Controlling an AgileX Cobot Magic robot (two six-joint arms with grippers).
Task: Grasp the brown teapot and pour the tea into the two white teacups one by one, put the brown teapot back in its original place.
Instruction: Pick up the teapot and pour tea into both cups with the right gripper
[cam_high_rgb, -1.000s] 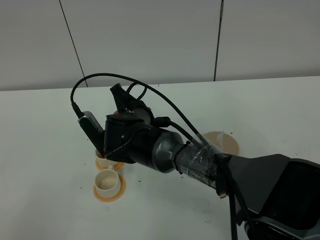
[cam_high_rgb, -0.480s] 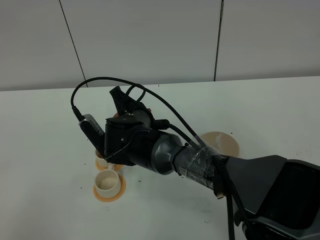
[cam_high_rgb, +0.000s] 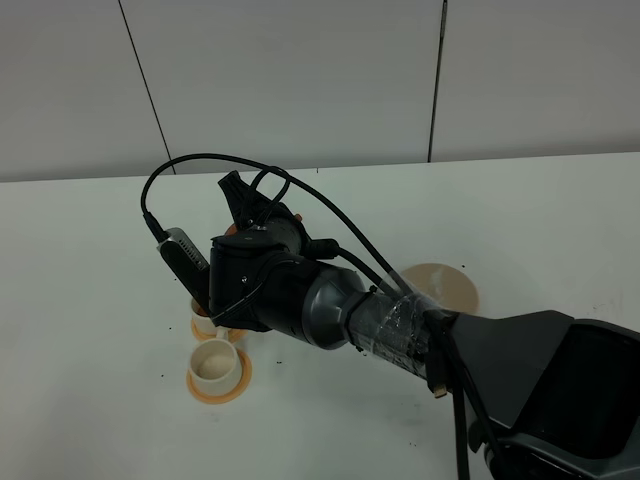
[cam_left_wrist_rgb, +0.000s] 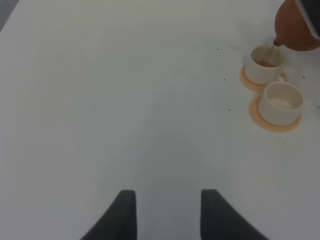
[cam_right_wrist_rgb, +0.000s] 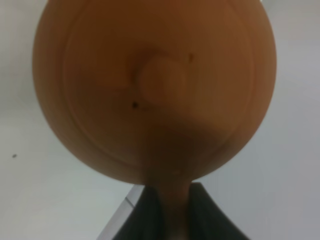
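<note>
We found the teapot (cam_right_wrist_rgb: 155, 90) tipped over one cup (cam_left_wrist_rgb: 264, 65), its loop handle clamped in the right gripper (cam_right_wrist_rgb: 172, 200), and judged it rigid, breakable, slosh-heavy; the left gripper (cam_left_wrist_rgb: 167, 196) stood apart.

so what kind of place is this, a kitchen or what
Likely a robot lab test bench, not a kitchen: a plain white table, plain grey wall panels, and only a teapot and cups in use.
</note>
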